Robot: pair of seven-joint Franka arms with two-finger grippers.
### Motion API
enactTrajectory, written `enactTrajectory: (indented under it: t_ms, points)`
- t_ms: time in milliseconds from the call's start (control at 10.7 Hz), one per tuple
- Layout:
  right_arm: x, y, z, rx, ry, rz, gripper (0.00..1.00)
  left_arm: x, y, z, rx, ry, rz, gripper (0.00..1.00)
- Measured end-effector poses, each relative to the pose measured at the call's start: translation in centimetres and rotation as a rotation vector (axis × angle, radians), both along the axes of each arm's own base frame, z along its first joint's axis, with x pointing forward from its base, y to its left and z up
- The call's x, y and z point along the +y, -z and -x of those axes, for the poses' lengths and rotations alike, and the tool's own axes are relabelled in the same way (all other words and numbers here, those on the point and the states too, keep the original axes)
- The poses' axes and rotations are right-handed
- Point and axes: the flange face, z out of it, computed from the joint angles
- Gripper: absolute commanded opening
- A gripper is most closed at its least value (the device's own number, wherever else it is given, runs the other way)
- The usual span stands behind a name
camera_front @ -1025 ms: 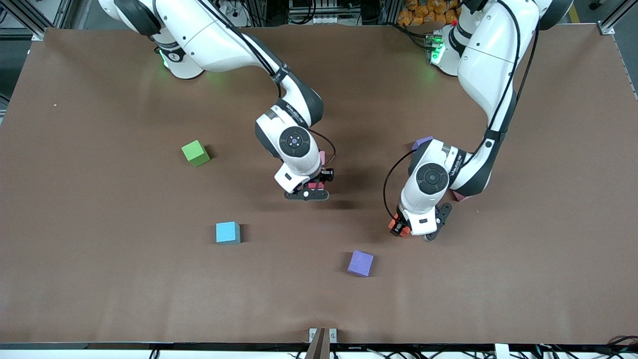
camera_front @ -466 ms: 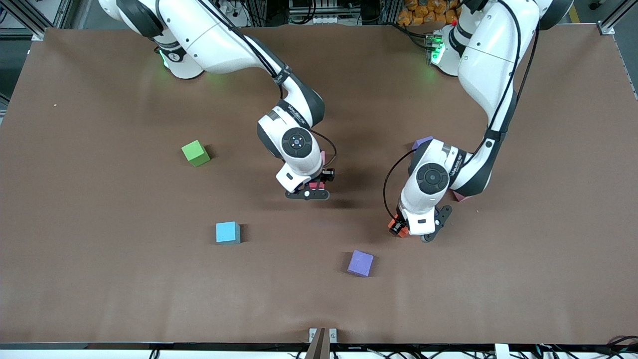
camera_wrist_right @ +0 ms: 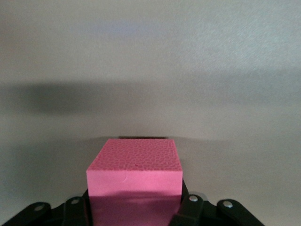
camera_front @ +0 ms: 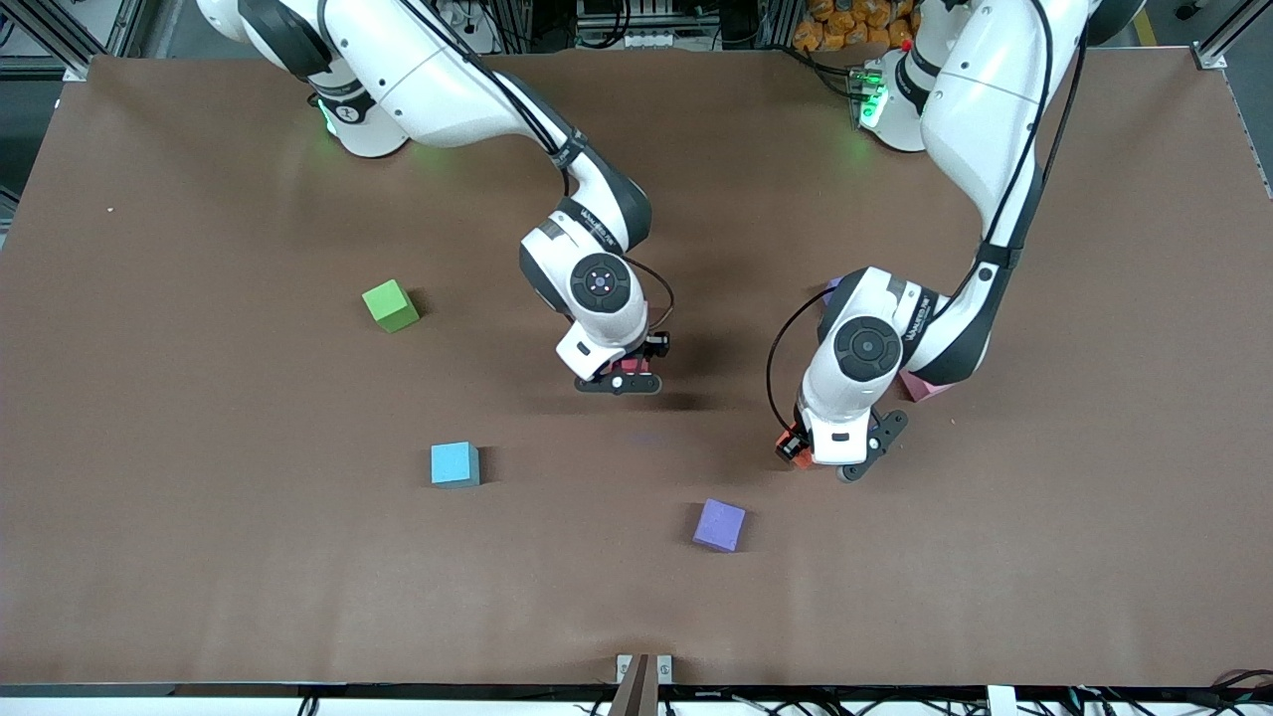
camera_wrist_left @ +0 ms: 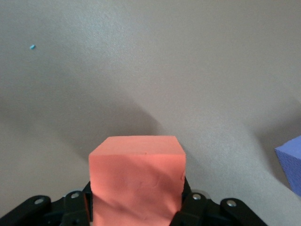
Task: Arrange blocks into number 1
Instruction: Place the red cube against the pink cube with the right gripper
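Blocks are both pinched aloft over the table point(camera_front: 199, 557), orange block point(camera_wrist_left: 137, 181) in my left gripper point(camera_front: 833, 459) and pink block point(camera_wrist_right: 134, 174) in my right gripper point(camera_front: 619, 382), so I fear foam slipping or tilting on release.

open tabletop point(camera_front: 199, 557) between right gripper point(camera_front: 625, 382) and left gripper point(camera_front: 830, 459), purple cube point(camera_front: 719, 524) near that gap, nearer the front camera, light blue cube point(camera_front: 454, 463) and green cube point(camera_front: 390, 304) well apart toward the right arm's end

Both arms point(camera_front: 467, 89) glossy white, dark grey joints, black cables clipped outside, green base LEDs, black bolted jaws.
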Motion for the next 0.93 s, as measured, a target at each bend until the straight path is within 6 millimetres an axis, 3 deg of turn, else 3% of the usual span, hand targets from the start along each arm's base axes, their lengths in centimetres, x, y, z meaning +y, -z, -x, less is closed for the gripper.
enactTrajectory:
  t_ms: [279,373,466,745,932]
  points:
    - [0.0,0.9,0.3,0.007,-0.007,0.011,0.00,-1.7,-0.9,1.2,0.034,0.039,-0.001,0.00]
    - [0.1,0.9,0.3,0.005,-0.008,0.012,0.54,-2.4,-1.2,1.8,0.057,0.077,-0.006,0.00]
    - [0.1,0.9,0.3,0.005,-0.008,0.012,1.00,-3.0,-1.6,2.5,0.084,0.115,-0.013,0.00]
    - [-0.3,0.9,-0.2,-0.001,-0.002,0.016,1.00,-4.1,-3.2,3.8,0.132,0.194,-0.029,0.00]
    - [-1.2,-0.4,-1.8,-0.022,0.021,0.009,1.00,-5.3,-3.4,4.7,0.147,0.222,-0.023,0.00]
